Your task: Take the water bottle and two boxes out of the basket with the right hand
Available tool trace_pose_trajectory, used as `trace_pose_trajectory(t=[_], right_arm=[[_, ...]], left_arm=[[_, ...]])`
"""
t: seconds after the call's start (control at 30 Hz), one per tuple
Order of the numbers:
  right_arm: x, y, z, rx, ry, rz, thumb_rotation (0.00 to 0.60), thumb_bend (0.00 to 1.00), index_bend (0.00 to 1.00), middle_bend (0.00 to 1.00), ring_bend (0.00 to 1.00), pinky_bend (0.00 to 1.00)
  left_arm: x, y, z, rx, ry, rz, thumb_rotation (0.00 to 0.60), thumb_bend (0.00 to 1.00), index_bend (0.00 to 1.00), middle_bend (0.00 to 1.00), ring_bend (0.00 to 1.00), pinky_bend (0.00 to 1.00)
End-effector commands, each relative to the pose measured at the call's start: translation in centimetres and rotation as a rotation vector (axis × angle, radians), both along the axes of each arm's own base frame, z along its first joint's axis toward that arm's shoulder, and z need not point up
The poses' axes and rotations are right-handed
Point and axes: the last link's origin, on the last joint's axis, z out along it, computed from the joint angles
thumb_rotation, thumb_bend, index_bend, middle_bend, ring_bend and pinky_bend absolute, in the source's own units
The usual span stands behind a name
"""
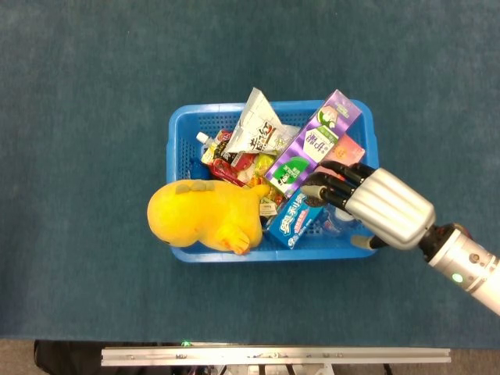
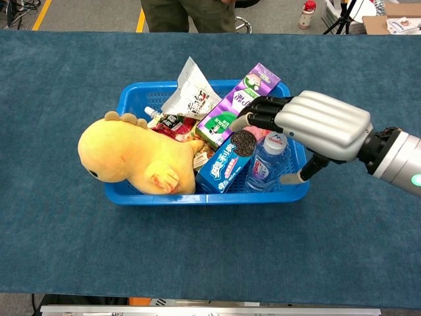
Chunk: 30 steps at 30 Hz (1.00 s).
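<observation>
The fingers [image 2: 253, 118] of the right hand [image 2: 309, 125] hover spread above the water bottle [image 2: 265, 163], holding nothing. The bottle looks smooth, rigid and probably weighty; grip its body below the cap.

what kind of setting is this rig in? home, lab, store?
Likely a lab or workshop. The table has a blue felt-like cover, yellow floor tape runs behind it, and a person stands at its far edge near stands and boxes.

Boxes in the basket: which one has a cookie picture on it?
The blue box, leaning beside the water bottle. The other box is purple and green, with no cookie.
</observation>
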Motion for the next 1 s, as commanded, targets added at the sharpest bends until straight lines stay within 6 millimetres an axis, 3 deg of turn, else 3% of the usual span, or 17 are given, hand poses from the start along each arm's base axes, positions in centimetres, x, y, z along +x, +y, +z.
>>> trace_pose_trajectory(t=[0.03, 0.57, 1.0], right_arm=[[-0.05, -0.04, -0.08, 0.002, 0.003, -0.003, 0.6, 0.01, 0.25, 0.23, 0.15, 0.37], [-0.26, -0.2, -0.6, 0.013, 0.019, -0.014, 0.6, 0.03, 0.42, 0.35, 0.26, 0.5], [-0.31, -0.26, -0.49, -0.012, 0.013, -0.006, 0.6, 0.15, 0.57, 0.54, 0.47, 0.65]], left_arm=[[0.03, -0.02, 0.01, 0.001, 0.0, -0.002, 0.6, 0.2, 0.27, 0.1, 0.04, 0.2], [0.08, -0.13, 0.07, -0.001, 0.001, -0.001, 0.6, 0.2, 0.27, 0.1, 0.04, 0.2], [0.09, -0.18, 0.07, -0.005, 0.003, 0.001, 0.6, 0.2, 0.27, 0.1, 0.04, 0.21]])
